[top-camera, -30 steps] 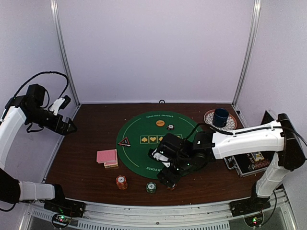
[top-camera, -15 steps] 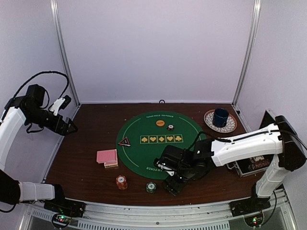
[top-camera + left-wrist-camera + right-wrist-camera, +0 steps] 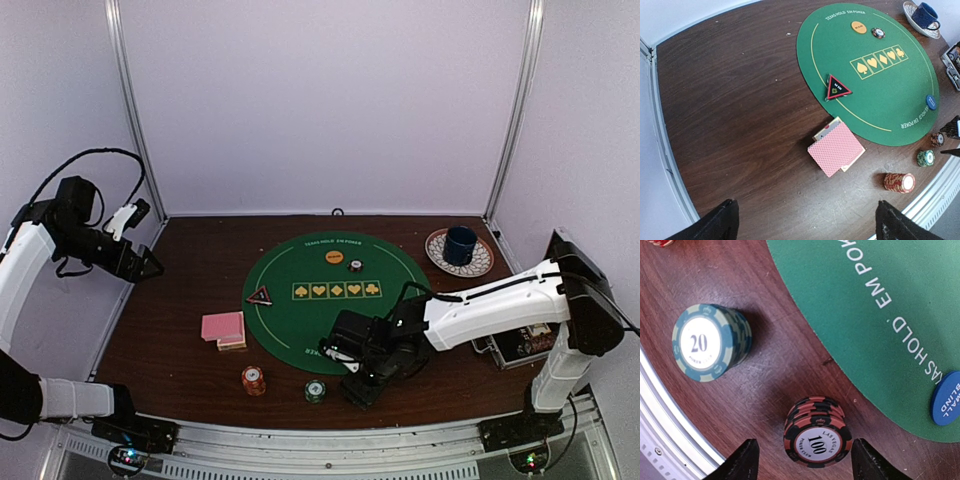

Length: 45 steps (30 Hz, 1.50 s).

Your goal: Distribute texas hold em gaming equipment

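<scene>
A black-and-red "100" chip stack (image 3: 815,432) stands on the wood just off the green mat (image 3: 880,300). My right gripper (image 3: 805,460) straddles it, open, with a gap on both sides. A green "20" stack (image 3: 710,342) stands to its left, and the blue button (image 3: 946,399) lies on the mat's rim. From above, my right gripper (image 3: 358,385) is low beside the green stack (image 3: 315,391). The orange-red stack (image 3: 253,380), pink-backed cards (image 3: 224,329) and triangle marker (image 3: 259,296) lie further left. My left gripper (image 3: 140,262) hangs open and empty, high at the left; in its wrist view the left gripper (image 3: 805,220) frames bare wood below the cards (image 3: 836,149).
An orange button (image 3: 334,257) and a single chip (image 3: 355,265) lie at the mat's far side. A blue mug (image 3: 461,245) on a patterned plate stands at the back right. A silver-edged case (image 3: 520,340) lies under my right arm. The metal front rail (image 3: 670,440) runs close to the chip stacks.
My right arm has shifted toward the near edge and settled over the black-and-red stack, its jaws narrowing somewhat. The left arm has not moved.
</scene>
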### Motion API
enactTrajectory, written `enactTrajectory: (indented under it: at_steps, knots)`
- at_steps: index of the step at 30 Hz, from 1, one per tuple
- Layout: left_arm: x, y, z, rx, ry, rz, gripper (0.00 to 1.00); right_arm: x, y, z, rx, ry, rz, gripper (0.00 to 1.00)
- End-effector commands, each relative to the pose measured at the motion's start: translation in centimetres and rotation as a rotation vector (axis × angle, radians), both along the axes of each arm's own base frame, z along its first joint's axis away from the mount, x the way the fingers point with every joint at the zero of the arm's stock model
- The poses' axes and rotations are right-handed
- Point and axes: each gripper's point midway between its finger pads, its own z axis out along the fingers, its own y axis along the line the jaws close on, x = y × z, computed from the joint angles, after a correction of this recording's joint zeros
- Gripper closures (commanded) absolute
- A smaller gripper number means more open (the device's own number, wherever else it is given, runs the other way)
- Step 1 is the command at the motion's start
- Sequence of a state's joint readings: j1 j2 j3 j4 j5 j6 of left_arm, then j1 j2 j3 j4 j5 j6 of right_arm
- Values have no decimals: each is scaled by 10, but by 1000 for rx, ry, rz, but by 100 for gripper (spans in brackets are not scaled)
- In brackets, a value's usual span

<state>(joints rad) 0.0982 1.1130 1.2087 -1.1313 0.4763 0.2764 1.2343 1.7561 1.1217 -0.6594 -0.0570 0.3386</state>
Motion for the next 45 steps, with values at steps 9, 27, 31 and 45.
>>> enactTrajectory:
  at_steps: [9,27,31,45]
  knots:
    - [1,-1,11,-5,-31,-5,2,8,7,-4,19,25,7,45]
    - [3,-1,8,-3,-19,-12,2,19,15,25,23,-17,26,86]
    - [3,-1,9,0,-24,-14,2,41,27,49,62,-70,16,87]
    - [0,-2,14,-7,-43,-13,2,170,130,47,140,-160,-40,87]
